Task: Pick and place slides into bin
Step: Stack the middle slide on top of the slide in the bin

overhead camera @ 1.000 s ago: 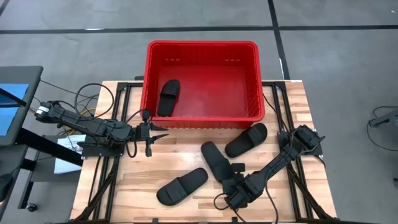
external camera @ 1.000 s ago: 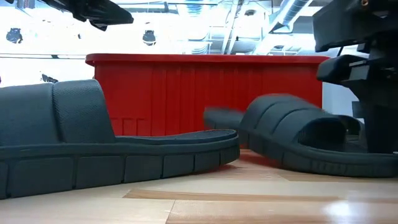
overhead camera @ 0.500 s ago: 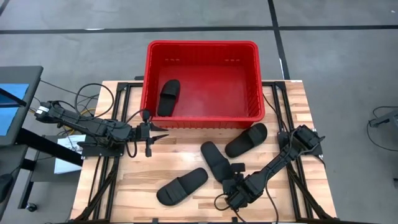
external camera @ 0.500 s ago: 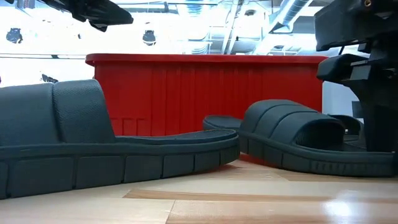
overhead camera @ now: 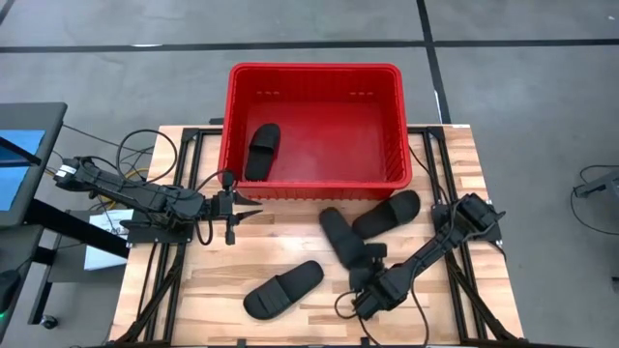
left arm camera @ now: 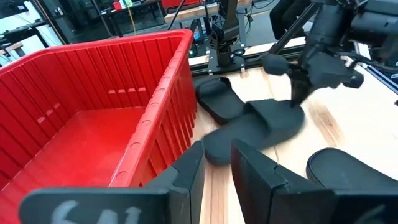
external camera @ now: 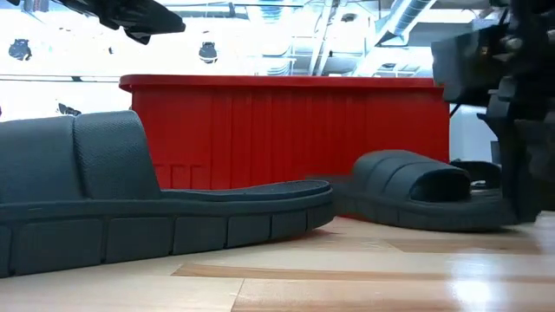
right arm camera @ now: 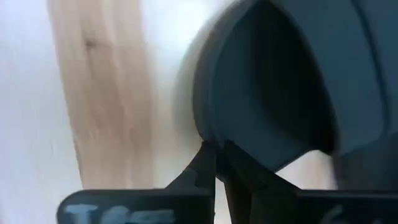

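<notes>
- Since the earlier frame we note a change: the middle slide (overhead camera: pixel 340 238), gripped at its near end by the right gripper (overhead camera: pixel 368 257), has shifted toward the bin (overhead camera: pixel 315 72). Its far tip now lies close to the bin's front wall, just beside the right slide (overhead camera: pixel 389 214). The right slide has also shifted slightly; the other slides and the left arm have not moved.
- Right gripper: we see its fingers (right arm camera: pixel 219 163) pressed together on the rim of the middle slide, pinching it. In the low view that slide (external camera: pixel 416 191) sits flat on the table (overhead camera: pixel 455 155).
- Middle slide: long axis runs from the bin's front wall back toward the table's front, leaning slightly right at the gripped end.
- Right slide: on the table near the bin's front right corner, long axis diagonal, one end pointing to that corner, the other touching or just beside the middle slide; we cannot tell which.
- Front slide (overhead camera: pixel 282 288): on the table toward its front left, well apart from the bin, long axis diagonal.
- Fourth slide (overhead camera: pixel 262 151): on the bin floor, left side, long axis nearly front to back.
- Left gripper (overhead camera: pixel 232 207): hovers at the bin's front left corner, fingers (left arm camera: pixel 186 180) slightly apart, holding nothing.
</notes>
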